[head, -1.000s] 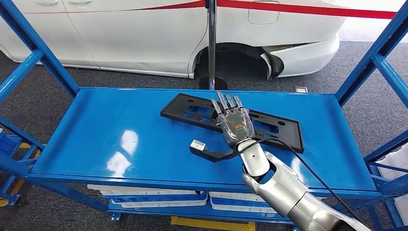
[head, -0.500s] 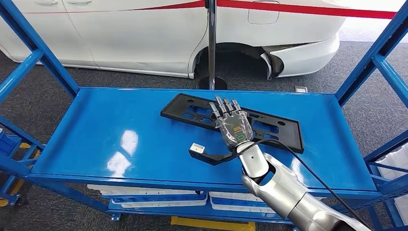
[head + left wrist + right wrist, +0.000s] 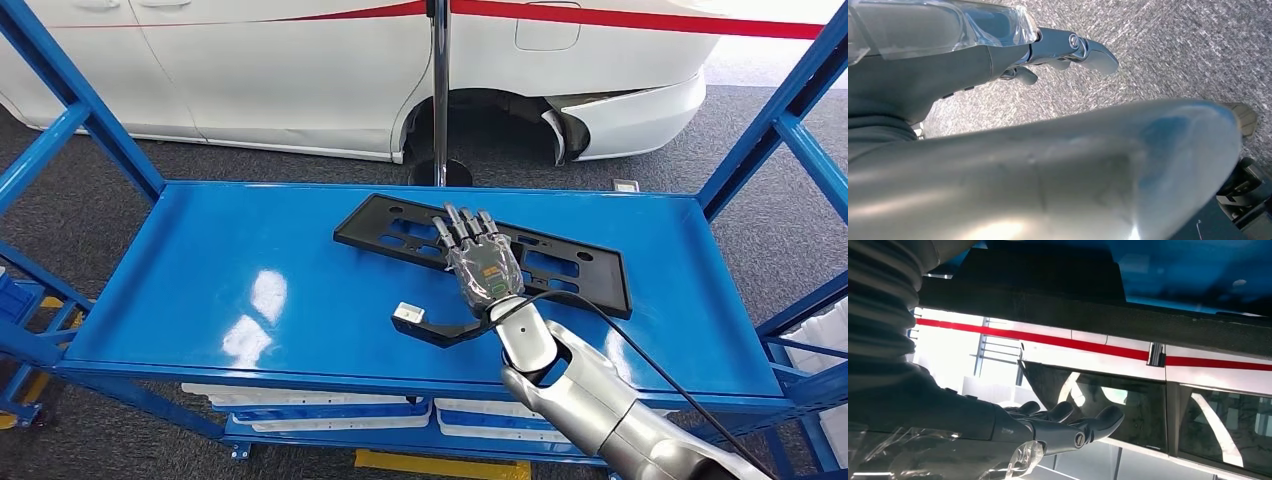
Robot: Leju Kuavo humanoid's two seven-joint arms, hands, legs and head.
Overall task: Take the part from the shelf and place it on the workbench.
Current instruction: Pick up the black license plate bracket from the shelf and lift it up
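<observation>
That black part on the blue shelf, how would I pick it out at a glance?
Find the blue shelf in front of the white car. On its top level lies the black part, a long flat plate with cut-out holes. The robot's right hand hovers over its middle, fingers spread.

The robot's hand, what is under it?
Under the right hand lies the black part, flat on the blue shelf. The hand covers the part's middle, so whether the fingers touch it cannot be seen.
</observation>
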